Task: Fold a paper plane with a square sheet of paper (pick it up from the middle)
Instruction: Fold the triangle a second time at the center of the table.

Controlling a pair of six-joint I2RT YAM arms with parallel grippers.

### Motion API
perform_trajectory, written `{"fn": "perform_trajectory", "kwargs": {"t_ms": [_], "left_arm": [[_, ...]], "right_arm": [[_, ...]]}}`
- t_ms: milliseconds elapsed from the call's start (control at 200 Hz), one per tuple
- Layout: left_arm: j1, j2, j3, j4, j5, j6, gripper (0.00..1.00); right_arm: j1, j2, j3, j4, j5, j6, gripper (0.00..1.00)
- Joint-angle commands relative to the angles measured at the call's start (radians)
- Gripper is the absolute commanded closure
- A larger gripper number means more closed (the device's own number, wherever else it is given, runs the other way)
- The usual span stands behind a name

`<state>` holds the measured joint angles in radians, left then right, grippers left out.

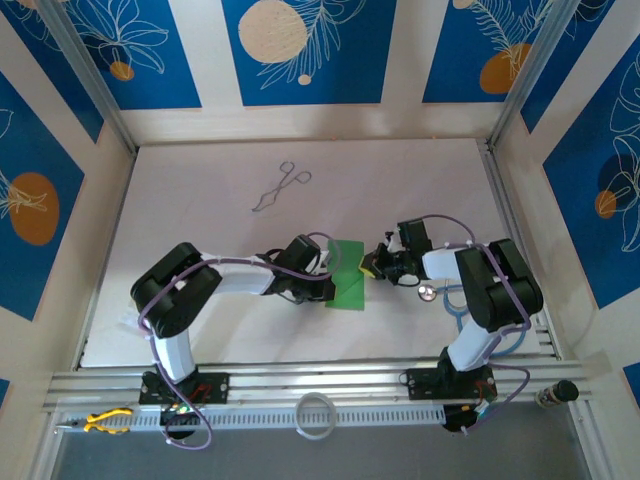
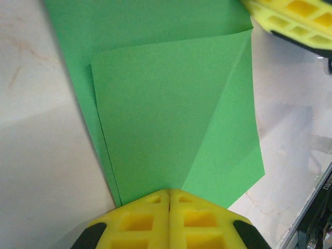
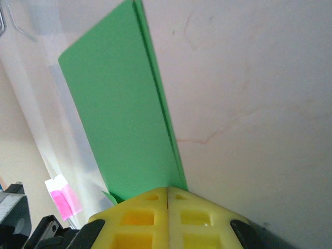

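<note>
white table [image 1: 200,180] under me. green paper sheet [image 1: 350,275] near table centre, between my two wrists, partly folded: diagonal crease and doubled layer show in left wrist view [image 2: 171,119]; broad flat face seen in right wrist view [image 3: 124,119]. my left gripper [image 2: 169,193] clamped tight on sheet's edge, at sheet's 8 o'clock in top view. my right gripper [image 3: 167,189] pinched closed on doubled edge at sheet's 3 o'clock. metal forceps [image 1: 280,188] flat on table, 11 o'clock from sheet, well apart. small pink item [image 3: 65,199] at 8 o'clock in right wrist view.
</note>
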<state>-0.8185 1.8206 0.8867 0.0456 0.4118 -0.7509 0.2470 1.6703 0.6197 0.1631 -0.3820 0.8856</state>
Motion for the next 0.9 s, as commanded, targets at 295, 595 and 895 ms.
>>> {"fn": "perform_trajectory", "kwargs": {"t_ms": [295, 595, 895], "left_arm": [[0.002, 0.037, -0.044, -0.067, -0.019, -0.031, 1.0], [0.003, 0.01, -0.046, -0.07, -0.024, -0.033, 1.0], [-0.001, -0.031, -0.039, -0.049, -0.01, -0.033, 1.0]], "right_arm": [[0.127, -0.184, -0.034, -0.052, 0.022, -0.014, 0.97], [0.137, -0.069, -0.044, -0.045, 0.071, -0.017, 0.99], [0.073, -0.009, -0.031, -0.074, 0.053, -0.055, 1.0]]}}
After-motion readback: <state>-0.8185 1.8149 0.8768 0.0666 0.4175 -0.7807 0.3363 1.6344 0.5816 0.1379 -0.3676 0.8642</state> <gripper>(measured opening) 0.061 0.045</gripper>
